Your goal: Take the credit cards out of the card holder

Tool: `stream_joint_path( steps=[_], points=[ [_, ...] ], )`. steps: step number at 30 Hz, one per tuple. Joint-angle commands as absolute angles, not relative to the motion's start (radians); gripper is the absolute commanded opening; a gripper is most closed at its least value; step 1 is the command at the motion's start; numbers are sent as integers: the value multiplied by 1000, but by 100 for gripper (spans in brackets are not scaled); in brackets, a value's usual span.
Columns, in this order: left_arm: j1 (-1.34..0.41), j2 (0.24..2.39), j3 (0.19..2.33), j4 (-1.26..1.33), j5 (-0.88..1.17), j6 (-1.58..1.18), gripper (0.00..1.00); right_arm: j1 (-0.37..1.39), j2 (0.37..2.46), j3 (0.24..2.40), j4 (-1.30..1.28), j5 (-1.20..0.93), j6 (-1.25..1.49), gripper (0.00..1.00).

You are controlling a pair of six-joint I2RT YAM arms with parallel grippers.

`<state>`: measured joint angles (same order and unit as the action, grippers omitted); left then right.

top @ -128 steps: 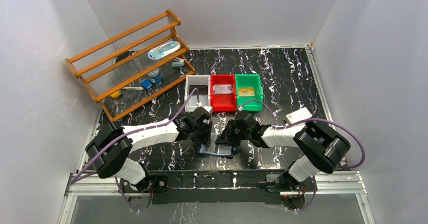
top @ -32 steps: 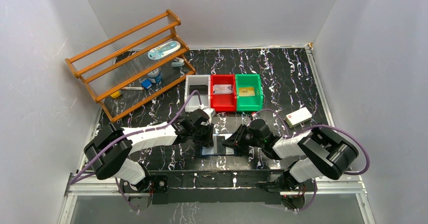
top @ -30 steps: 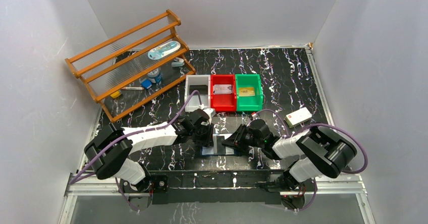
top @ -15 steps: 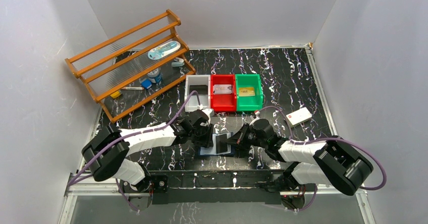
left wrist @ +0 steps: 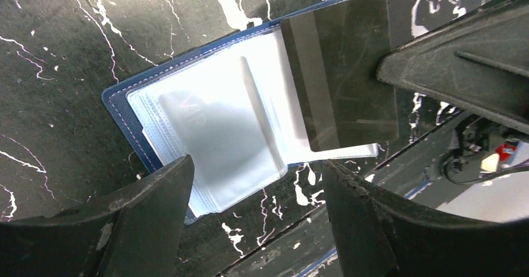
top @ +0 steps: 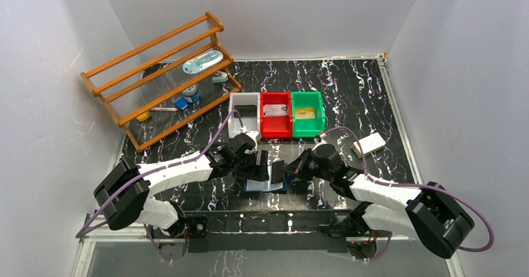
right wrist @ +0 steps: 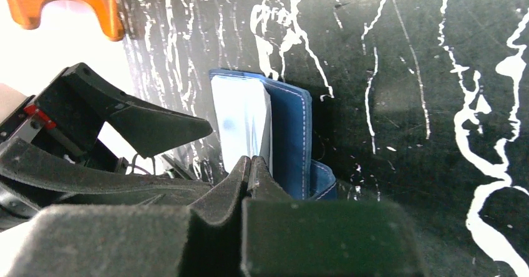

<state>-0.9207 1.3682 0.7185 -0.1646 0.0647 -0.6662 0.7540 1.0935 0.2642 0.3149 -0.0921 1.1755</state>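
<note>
The card holder [left wrist: 206,133] lies open on the table, navy outside with clear pockets, and also shows in the top view [top: 261,187]. A black credit card [left wrist: 340,71] is out of its pocket, held just above the holder's right half. My right gripper [top: 282,170] is shut on that card; its fingers [right wrist: 249,174] are pressed together, with the holder [right wrist: 290,133] just beyond. My left gripper [left wrist: 256,218] is open over the holder's near edge and grips nothing. A silvery card [top: 275,110] lies in the red bin [top: 276,127] and a gold card [top: 305,113] in the green bin [top: 309,128].
A white bin [top: 237,116] stands left of the red one. A wooden rack [top: 165,77] with small items stands at the back left. A white block with a red mark [top: 368,143] lies to the right. The table's front rail [top: 268,218] is close in front of the holder.
My right gripper has pulled the black card out of the holder and lifted it a little. The right arm has stretched out. The left gripper stays over the holder.
</note>
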Motion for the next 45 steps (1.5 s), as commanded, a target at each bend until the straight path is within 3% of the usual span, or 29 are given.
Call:
stream_joint_path(
  steps=[1,4,12,19,25,31,45],
  points=[
    [-858,1297,748,-171,139,-700,75,753,1039,228,418,-96,1211,0],
    [-770,1246,706,-42,372,-714,77,754,1049,240,445,-136,1192,0],
    [-670,1233,671,-24,442,-715,81,754,1060,250,509,-182,1196,0],
    [-660,1218,546,249,610,-843,74,753,1154,257,660,-245,1226,0],
    [-608,1236,425,429,721,-902,78,751,1228,257,732,-254,1244,0],
    [-596,1304,327,711,765,-1021,74,750,1263,256,780,-277,1258,0],
    [-595,1314,331,773,790,-1035,54,749,1308,256,884,-326,1308,0]
  ],
)
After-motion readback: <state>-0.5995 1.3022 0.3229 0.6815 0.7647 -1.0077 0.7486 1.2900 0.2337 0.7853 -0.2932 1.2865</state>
